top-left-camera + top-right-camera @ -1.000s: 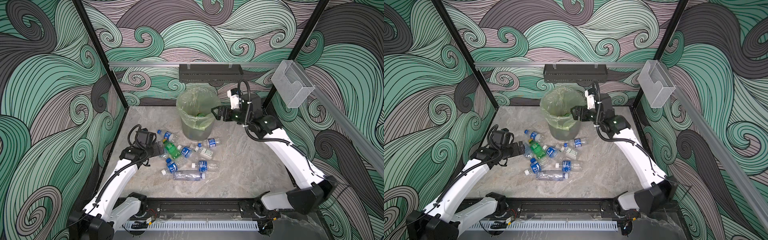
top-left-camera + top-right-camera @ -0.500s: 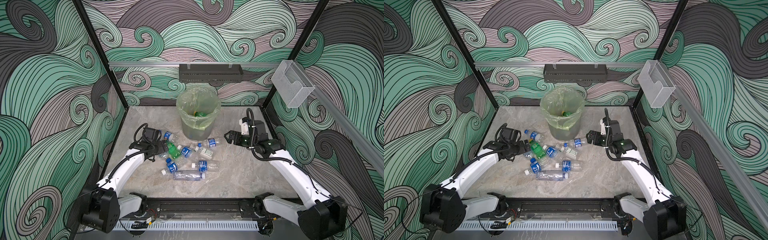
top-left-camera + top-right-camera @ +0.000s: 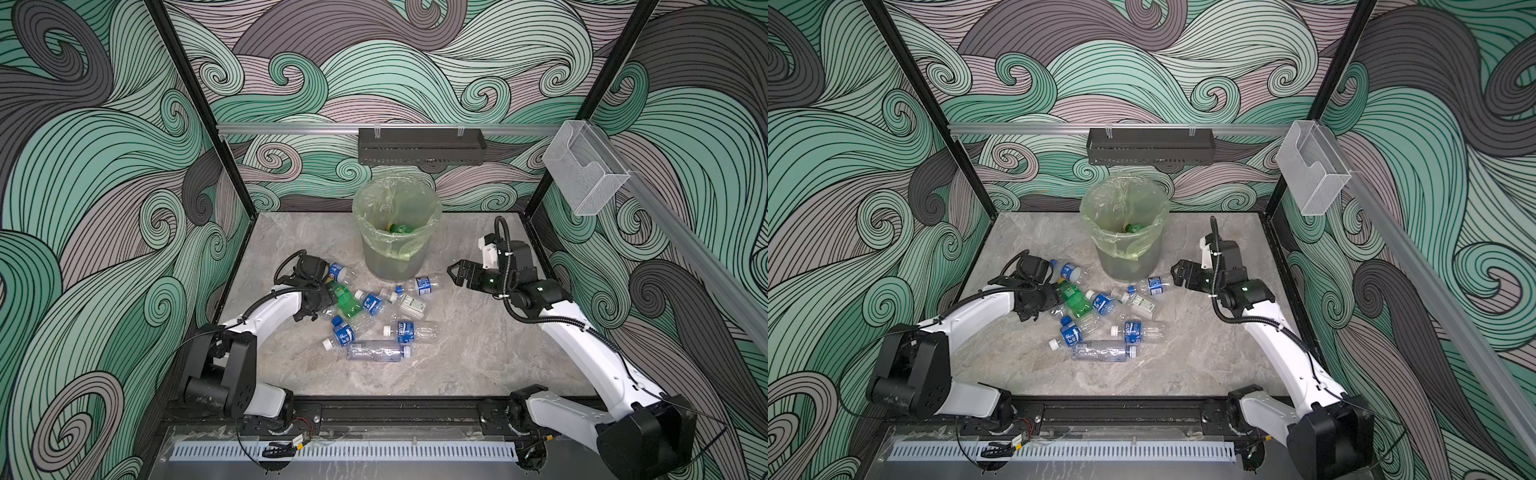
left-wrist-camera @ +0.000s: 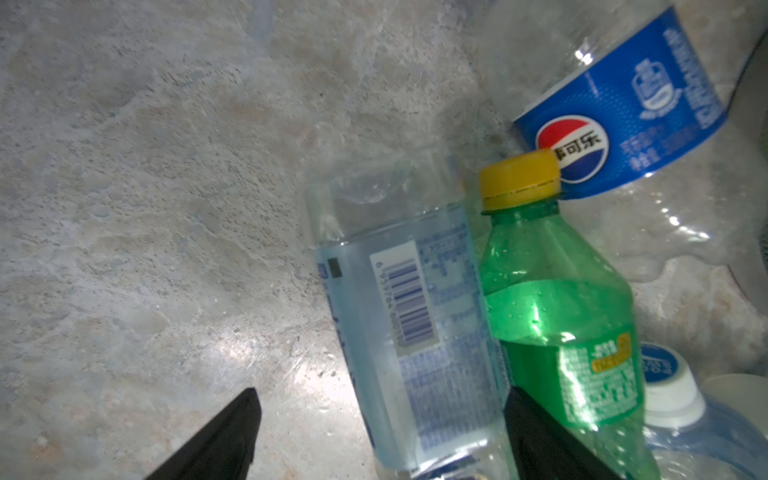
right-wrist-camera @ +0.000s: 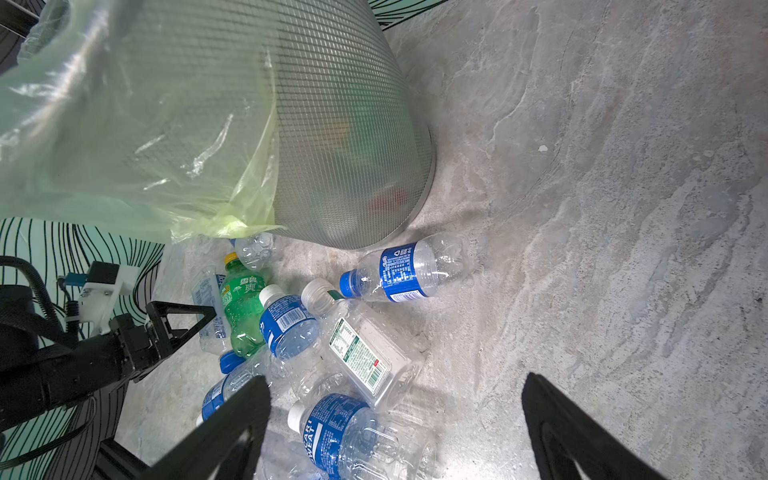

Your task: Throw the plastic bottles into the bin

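Note:
Several plastic bottles (image 3: 374,307) lie in a pile in front of the bin (image 3: 395,232) (image 3: 1125,232) (image 5: 332,124), a grey bucket lined with a yellow-green bag. A green bottle (image 3: 399,227) lies inside it. My left gripper (image 3: 326,301) (image 4: 382,399) is low at the pile's left edge, open astride a pale blue clear bottle (image 4: 411,324). One finger (image 4: 536,440) sits between that bottle and a green yellow-capped bottle (image 4: 557,311) (image 3: 347,299). My right gripper (image 3: 457,274) (image 5: 395,380) hangs open and empty to the right of the pile, near a blue-capped bottle (image 3: 419,286) (image 5: 411,270).
A black perforated tray (image 3: 419,147) hangs on the back wall above the bin. A grey wire-mesh box (image 3: 582,170) is fixed to the right rail. A larger unlabelled clear bottle (image 3: 376,353) lies at the pile's front. Bare stone floor (image 3: 478,353) shows to the right and front.
My right arm has come down from the bin's rim to hang beside the pile. The left gripper has come down at the pile's left edge and now straddles the pale blue bottle.

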Robot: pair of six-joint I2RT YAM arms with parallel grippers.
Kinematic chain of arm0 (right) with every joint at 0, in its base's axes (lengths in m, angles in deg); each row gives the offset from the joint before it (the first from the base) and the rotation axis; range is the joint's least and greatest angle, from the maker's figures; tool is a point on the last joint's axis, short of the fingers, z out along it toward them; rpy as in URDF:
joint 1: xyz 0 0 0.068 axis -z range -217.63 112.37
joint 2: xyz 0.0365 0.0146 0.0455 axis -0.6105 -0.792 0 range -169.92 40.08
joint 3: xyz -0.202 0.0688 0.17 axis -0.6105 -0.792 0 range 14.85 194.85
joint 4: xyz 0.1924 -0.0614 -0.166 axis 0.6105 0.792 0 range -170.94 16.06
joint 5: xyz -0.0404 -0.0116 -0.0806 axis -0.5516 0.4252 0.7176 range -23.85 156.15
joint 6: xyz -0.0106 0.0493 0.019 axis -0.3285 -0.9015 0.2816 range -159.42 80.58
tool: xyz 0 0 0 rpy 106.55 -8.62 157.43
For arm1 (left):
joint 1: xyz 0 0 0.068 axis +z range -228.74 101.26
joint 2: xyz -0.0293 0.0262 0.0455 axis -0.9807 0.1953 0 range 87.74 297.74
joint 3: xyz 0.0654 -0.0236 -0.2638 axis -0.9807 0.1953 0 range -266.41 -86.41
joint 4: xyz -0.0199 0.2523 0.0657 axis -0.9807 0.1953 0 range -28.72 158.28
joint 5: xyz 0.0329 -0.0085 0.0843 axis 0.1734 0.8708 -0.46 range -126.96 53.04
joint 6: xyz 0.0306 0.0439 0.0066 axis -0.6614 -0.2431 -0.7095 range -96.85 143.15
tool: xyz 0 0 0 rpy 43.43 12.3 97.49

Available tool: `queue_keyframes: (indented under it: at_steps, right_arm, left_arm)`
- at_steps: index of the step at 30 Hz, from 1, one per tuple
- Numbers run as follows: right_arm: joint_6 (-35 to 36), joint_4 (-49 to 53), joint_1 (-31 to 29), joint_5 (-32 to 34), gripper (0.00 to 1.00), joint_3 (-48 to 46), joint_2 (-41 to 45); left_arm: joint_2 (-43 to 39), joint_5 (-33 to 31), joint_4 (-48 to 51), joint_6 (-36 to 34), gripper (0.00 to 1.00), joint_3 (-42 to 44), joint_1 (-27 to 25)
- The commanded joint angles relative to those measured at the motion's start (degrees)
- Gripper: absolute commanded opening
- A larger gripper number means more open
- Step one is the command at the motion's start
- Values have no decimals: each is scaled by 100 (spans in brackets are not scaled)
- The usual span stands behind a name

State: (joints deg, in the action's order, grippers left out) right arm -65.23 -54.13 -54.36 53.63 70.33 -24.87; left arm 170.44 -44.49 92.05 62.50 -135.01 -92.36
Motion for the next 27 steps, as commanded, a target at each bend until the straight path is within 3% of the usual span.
queue_keyframes:
  at_steps: [1, 7, 14, 27]
  right_arm:
    - [-80, -80, 30, -56, 94, 9, -8]
    - [-96, -117, 30, -58, 94, 7, -56]
    - [-172, -220, 31, -101, 93, 5, -156]
    - [-215, -193, 30, -90, 92, -38, -219]
  left_arm:
    - [253, -89, -134, 90, 89, -110, 49]
    - [446, -38, -290, 20, 84, -29, 93]
    - [499, 89, -332, -112, 68, 102, 181]
    - [89, 158, -268, -287, 51, 475, 247]
